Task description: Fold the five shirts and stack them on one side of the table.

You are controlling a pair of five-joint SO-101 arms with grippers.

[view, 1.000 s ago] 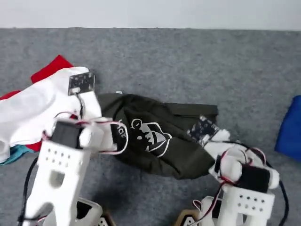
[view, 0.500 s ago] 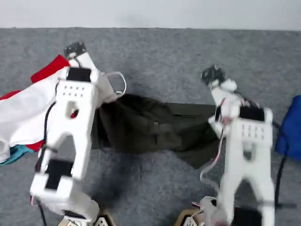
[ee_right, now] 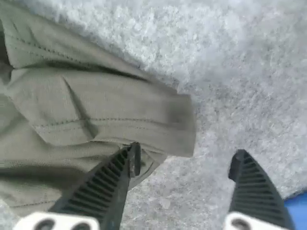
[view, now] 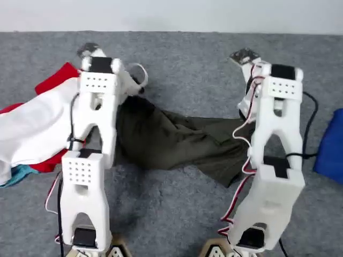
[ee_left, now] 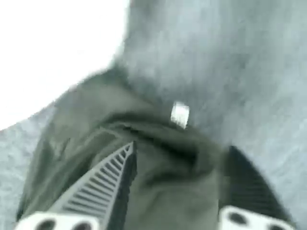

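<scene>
Between the two arms, at mid-table, lies the olive shirt (view: 171,142), bunched and not yet squared. At its far edge the left gripper (ee_left: 182,148) hangs released, jaws straddling the neck-label end. The right gripper (ee_right: 187,151) is likewise spread, with one finger over a stitched hem and the other over bare table (view: 187,64) (neither holds cloth). Likely fault: pinching a single layer, which would drag the fold askew toward the white shirt (view: 32,128).

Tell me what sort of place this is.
Probably a robot test bench: a grey felt-covered table, a white plastic left arm and right arm at its edge, a dark olive cotton shirt between them.
</scene>
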